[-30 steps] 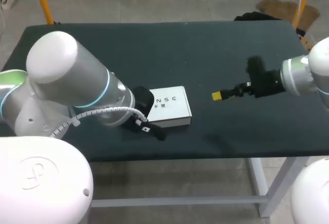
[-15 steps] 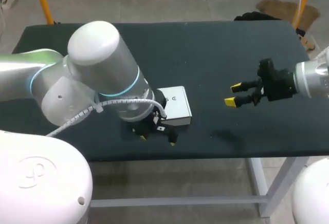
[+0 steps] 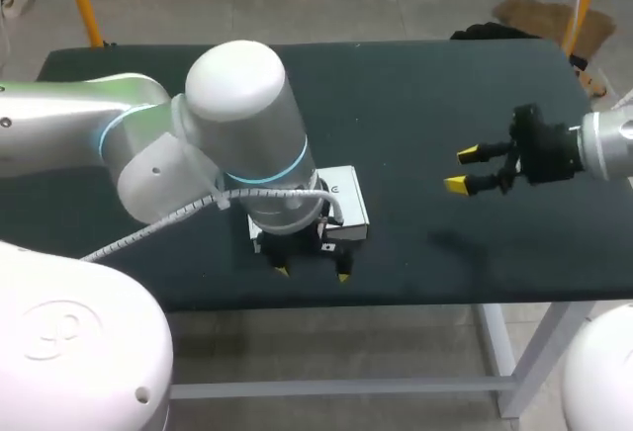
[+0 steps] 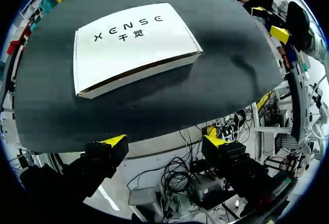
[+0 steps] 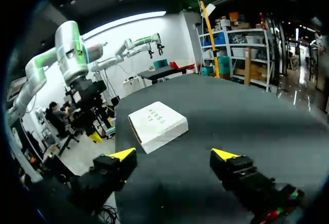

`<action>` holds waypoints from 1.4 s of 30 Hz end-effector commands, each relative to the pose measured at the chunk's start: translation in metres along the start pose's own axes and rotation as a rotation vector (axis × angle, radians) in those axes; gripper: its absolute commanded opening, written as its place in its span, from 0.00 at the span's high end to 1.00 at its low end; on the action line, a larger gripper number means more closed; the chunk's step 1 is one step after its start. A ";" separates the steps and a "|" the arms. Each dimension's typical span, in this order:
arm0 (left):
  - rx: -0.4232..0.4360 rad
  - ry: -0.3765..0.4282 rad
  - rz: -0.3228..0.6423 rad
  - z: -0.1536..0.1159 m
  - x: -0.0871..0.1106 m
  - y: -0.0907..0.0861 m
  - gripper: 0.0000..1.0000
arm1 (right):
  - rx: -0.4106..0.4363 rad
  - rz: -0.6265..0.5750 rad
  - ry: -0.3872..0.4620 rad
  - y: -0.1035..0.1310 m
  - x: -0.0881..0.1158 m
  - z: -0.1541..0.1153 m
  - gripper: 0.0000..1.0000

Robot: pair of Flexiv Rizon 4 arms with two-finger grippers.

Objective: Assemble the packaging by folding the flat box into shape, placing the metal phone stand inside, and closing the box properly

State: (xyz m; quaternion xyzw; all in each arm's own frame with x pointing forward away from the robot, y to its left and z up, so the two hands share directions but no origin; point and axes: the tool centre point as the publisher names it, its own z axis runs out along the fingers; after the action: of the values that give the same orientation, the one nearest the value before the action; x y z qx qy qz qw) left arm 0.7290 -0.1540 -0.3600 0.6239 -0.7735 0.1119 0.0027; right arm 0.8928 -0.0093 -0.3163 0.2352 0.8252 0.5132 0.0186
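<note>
**Hovering Clear of the Box, Both Grippers Stood Released**

The white box (image 3: pixel 348 204) lay flat on the dark worktop (image 3: pixel 415 95), close to its near edge and a little left of the middle. Its printed face was up and its lid lay down on the body, with a thin dark seam along the side facing the left arm. In the head view, the left arm's bulky wrist hid the box's left part.

The left gripper (image 3: pixel 313 274) hung at the worktop's near edge, just beside the box on its near side. In the left wrist view, the left gripper (image 4: pixel 165 142) had its fingers spread wide with nothing between them. The box (image 4: pixel 131 44) lay ahead of the yellow tips and apart from them.

The right gripper (image 3: pixel 462 170) hung over the worktop's right part, well apart from the box, with its tips pointing toward the box. In the right wrist view, the right gripper (image 5: pixel 174 155) was likewise released and empty. The box (image 5: pixel 157 121) sat ahead of it, across a stretch of bare worktop (image 5: pixel 247 111).
</note>
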 end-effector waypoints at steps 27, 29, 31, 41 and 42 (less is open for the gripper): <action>-0.063 -0.124 -0.141 0.047 -0.021 -0.068 0.00 | -0.099 -0.103 -0.235 0.017 -0.018 -0.012 0.00; -0.053 -0.134 -0.154 0.048 -0.022 -0.072 0.00 | -0.099 -0.103 -0.235 0.017 -0.018 -0.012 0.00; -0.048 -0.140 -0.161 0.048 -0.023 -0.077 0.00 | -0.099 -0.103 -0.235 0.017 -0.018 -0.012 0.00; -0.013 -0.179 -0.214 0.054 -0.032 -0.101 0.00 | -0.099 -0.103 -0.235 0.017 -0.018 -0.012 0.00; -0.008 -0.188 -0.226 0.054 -0.033 -0.104 0.00 | -0.099 -0.103 -0.235 0.017 -0.018 -0.012 0.00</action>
State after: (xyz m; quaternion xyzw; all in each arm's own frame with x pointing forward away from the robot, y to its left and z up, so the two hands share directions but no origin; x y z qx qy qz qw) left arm 0.8383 -0.1474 -0.3989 0.7108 -0.6994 0.0597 -0.0447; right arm 0.9128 -0.0189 -0.2997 0.2515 0.8030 0.5181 0.1534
